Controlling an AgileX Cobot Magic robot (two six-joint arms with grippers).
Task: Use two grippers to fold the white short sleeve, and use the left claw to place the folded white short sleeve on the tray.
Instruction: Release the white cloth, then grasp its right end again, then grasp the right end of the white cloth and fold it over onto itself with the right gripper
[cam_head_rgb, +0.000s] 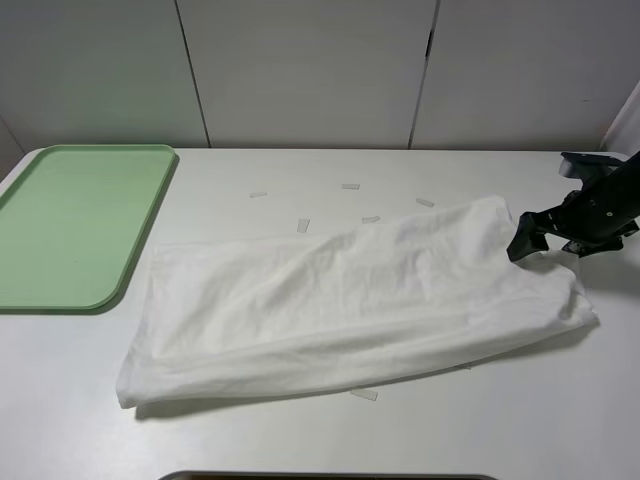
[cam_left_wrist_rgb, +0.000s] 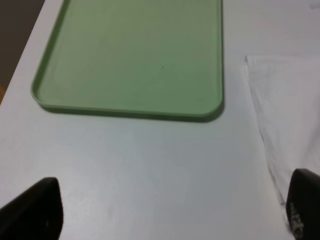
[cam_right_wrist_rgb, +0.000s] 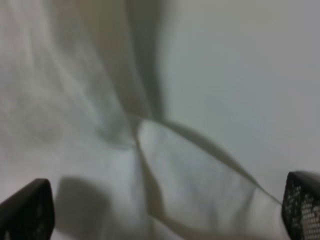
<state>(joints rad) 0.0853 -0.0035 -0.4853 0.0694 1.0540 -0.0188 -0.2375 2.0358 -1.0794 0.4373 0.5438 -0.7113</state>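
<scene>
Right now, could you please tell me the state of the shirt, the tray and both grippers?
white short sleeve: wrinkled, lying in a long band on the table, off the tray.
tray: empty, flat on the table.
left gripper: open, holding nothing, over bare table beside the tray.
right gripper: open, holding nothing, at the white short sleeve's right end.

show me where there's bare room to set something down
Bare: the green tray left of the white shirt, and the table in front of it. Crowded: small strips behind it, right gripper at its right end.
</scene>
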